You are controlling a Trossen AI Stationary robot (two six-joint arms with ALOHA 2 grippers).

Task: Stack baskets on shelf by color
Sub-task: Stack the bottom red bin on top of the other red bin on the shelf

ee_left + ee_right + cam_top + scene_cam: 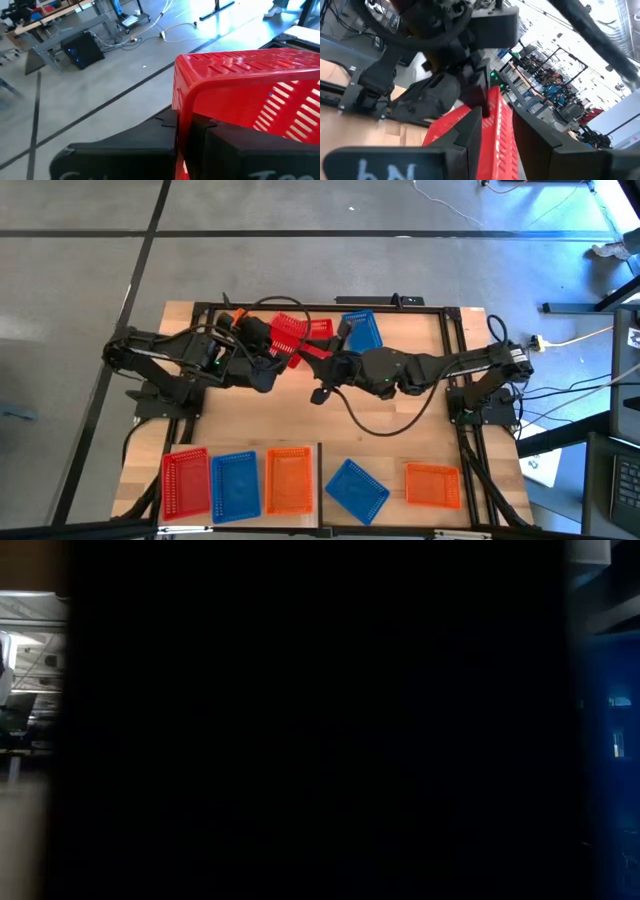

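High view: red basket (290,335) lifted at 12 o'clock of the counter (400,440), left pincer (272,340) clamped on its rim, right pincer part open at it. Judgement: carry to the shelf's (240,448) red basket (185,482) at 7 o'clock.

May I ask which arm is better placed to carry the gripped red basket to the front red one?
Left. The left gripper clamps the gripped basket, and the front red basket lies left front on the table. The right gripper, not gripping it, would likely reach across.
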